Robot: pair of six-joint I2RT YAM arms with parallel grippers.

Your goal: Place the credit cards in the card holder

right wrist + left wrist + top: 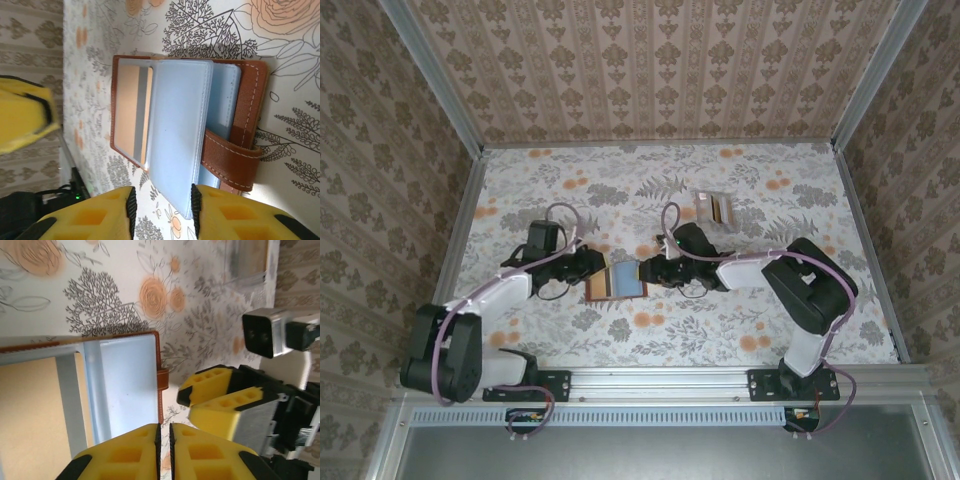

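Note:
The reddish-brown card holder (616, 281) lies open on the flowered table between both grippers. Its pale blue sleeves (177, 135) fan out, and a tan card with a grey stripe (131, 110) sits in the left pocket. The closing tab (227, 160) wraps the right edge. My right gripper (162, 192) is open, with the corner of a blue sleeve between its pads and a gap on the left side. My left gripper (164, 426) stands just off the holder's brown edge (159, 365), its jaws a narrow slit apart with bare table showing through. More credit cards (717, 209) lie farther back.
The two grippers' fingers are close together over the holder, the right one's yellow fingers (215, 395) just beside my left pads. Patterned walls and metal rails (460, 230) fence the table on three sides. The loose cards (247, 260) lie beyond the right arm.

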